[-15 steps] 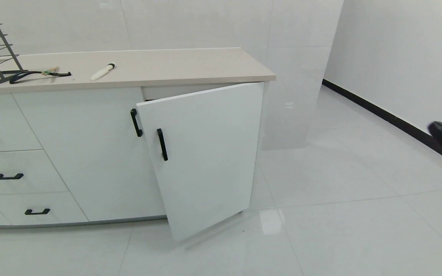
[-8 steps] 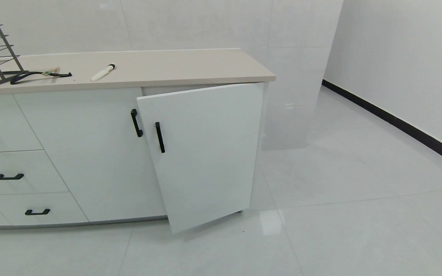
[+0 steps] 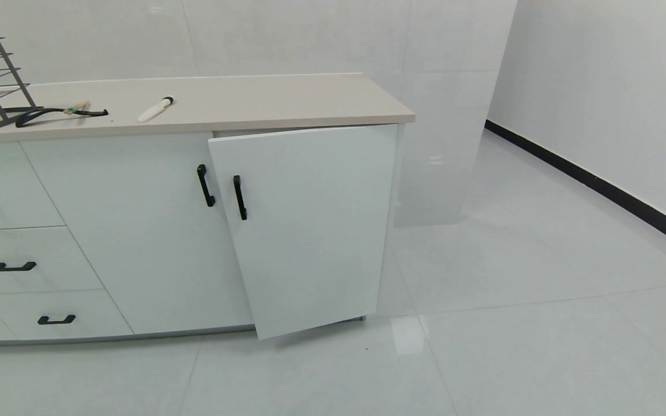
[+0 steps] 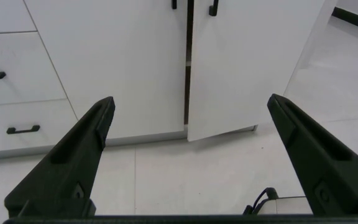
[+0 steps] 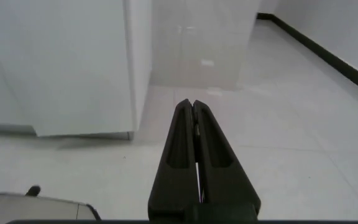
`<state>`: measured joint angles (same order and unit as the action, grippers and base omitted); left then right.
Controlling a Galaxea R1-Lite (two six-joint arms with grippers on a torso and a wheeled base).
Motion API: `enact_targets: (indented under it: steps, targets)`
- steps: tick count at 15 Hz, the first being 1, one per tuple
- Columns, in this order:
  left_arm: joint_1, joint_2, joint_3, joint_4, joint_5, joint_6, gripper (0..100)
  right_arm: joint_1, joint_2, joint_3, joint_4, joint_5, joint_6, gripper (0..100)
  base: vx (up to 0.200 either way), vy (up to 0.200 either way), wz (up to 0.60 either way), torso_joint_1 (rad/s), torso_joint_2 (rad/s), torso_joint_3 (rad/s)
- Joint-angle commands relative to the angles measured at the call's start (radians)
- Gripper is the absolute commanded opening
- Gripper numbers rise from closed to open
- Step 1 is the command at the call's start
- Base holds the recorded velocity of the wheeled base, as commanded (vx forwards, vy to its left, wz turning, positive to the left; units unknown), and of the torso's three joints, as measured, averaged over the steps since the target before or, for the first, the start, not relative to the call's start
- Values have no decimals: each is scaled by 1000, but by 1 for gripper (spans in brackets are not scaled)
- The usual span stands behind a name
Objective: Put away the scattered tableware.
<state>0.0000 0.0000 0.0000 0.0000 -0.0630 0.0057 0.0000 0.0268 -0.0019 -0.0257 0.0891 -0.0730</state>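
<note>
A beige countertop [image 3: 263, 98] runs along white tiled walls. On it, from the left, stand a dark wire rack [image 3: 21, 84], a black-handled utensil [image 3: 58, 111] at the rack's foot, then a white-handled utensil [image 3: 155, 108] (black-tipped, lying apart from the other). Below are 3 drawers [image 3: 15, 254] and 2 doors; the right cabinet door [image 3: 310, 225] stands slightly ajar. The left gripper [image 4: 191, 101] faces the doors, jaws spread wide, empty. The right gripper [image 5: 192, 104] hangs over the floor, jaws pressed together on nothing.
</note>
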Motion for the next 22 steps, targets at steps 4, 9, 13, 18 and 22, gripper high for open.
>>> enact_targets:
  steps: [4,9,13,18,22]
  targets:
    - [0,0,0,0,0,2,100,-2,-11,0,30,-111,71,0,0,0,0,0,0,0]
    - [0,0,0,0,0,2,100,2,-10,0,30,-71,78,0,0,80,0,1,0,0]
    - [0,0,0,0,0,2,100,2,-10,0,30,-71,78,0,0,200,0,6,0,0]
    - [0,0,0,0,0,2,100,2,-11,0,30,-71,76,0,0,200,0,4,1,4]
    - [0,0,0,0,0,2,100,2,-10,0,30,-71,76,0,0,50,300,-1,3,4]
